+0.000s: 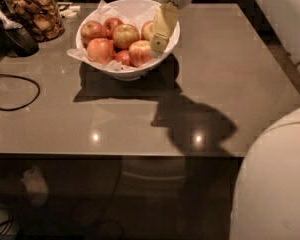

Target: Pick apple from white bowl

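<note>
The white bowl (pixel 135 5) stands at the table's far left-middle, lined with crinkled white paper and holding several apples. A red-orange apple (pixel 140 52) lies at the bowl's front right. Other red apples (pixel 101 50) and a yellow-green apple (pixel 126 35) lie to its left. My gripper (pixel 158 45) hangs down from the top edge into the right side of the bowl. Its pale yellow tip is right beside the red-orange apple and in front of another apple (pixel 147 30). Nothing is visibly held.
A glass jar of brown snacks (pixel 36 15) stands at the far left, with a dark object (pixel 19 39) beside it. A black cable (pixel 20 103) loops on the grey table (pixel 230 74) at the left. A white part of the robot (pixel 275 184) fills the lower right corner.
</note>
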You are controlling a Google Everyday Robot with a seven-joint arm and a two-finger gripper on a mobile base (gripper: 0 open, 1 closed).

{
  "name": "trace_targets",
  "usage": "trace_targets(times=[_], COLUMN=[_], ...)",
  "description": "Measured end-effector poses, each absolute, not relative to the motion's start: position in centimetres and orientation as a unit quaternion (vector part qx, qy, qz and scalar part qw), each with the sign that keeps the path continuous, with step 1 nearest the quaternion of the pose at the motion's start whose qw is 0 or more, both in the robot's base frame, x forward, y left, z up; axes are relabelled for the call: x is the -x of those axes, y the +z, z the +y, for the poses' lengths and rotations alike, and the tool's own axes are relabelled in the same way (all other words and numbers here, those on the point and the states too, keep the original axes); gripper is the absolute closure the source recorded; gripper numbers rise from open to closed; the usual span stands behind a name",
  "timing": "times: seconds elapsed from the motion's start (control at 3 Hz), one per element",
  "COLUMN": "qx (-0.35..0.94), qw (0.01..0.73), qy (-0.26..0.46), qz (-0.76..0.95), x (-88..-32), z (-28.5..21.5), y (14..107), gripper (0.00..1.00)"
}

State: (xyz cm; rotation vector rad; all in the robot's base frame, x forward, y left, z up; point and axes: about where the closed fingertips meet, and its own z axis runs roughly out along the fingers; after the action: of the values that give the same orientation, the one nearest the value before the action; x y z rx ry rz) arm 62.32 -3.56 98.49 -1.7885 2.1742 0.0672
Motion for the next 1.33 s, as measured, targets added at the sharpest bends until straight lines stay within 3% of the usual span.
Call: trace_targets(times=[1.33], qx=[0.614], qw=[0.137], qy=[0.064], qz=[0.775], x=[-62.0], z=[-1.0], y=[96.2], gripper=[0.16])
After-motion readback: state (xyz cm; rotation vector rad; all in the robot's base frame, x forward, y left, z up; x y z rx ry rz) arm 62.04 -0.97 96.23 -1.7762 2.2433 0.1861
